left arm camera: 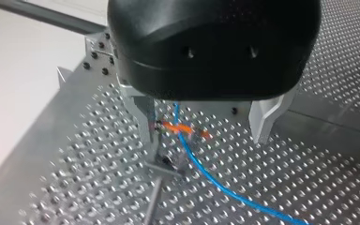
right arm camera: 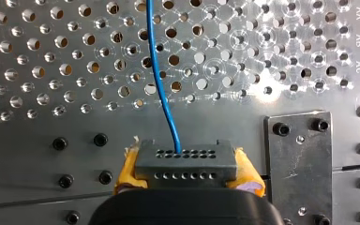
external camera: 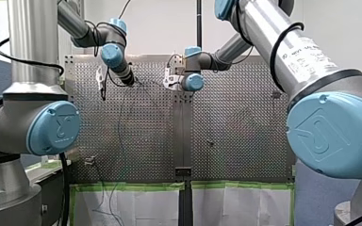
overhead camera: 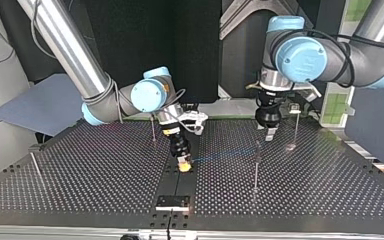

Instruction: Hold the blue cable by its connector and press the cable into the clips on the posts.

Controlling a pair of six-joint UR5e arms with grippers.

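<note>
My left arm (external camera: pixel 33 47) and my right arm (external camera: pixel 283 47) both reach far over the perforated metal table (external camera: pixel 245 132), wrists bent down near its far edge in the front view. White sheets edged with green tape (external camera: pixel 132 197) hang below the near edge, and a pale wall stands behind.

In the top view my right arm comes down steeply to the table's central seam. My left arm's wrist hangs upright above a thin post (overhead camera: pixel 256 165), and more posts stand apart over the table.

My right gripper (right arm camera: pixel 187 176) is clamped on the black connector (right arm camera: pixel 186 159), with a yellow pad pressed against each end of it. The connector's face with its rows of holes points away from the gripper.

The blue cable (right arm camera: pixel 161 79) leaves that face and runs nearly straight ahead over the holes. In the top view it stretches from my right gripper (overhead camera: pixel 183 165) along the table's length towards the post under my left gripper (overhead camera: pixel 270 132).

My left gripper (left arm camera: pixel 204 138) is black with metal fingers (left arm camera: pixel 143 115) spread wide, gripping nothing. The cable (left arm camera: pixel 201 166) passes slantwise between them, beside an orange piece (left arm camera: pixel 180 127) and over the clip (left arm camera: pixel 168 164) on top of the post.
</note>
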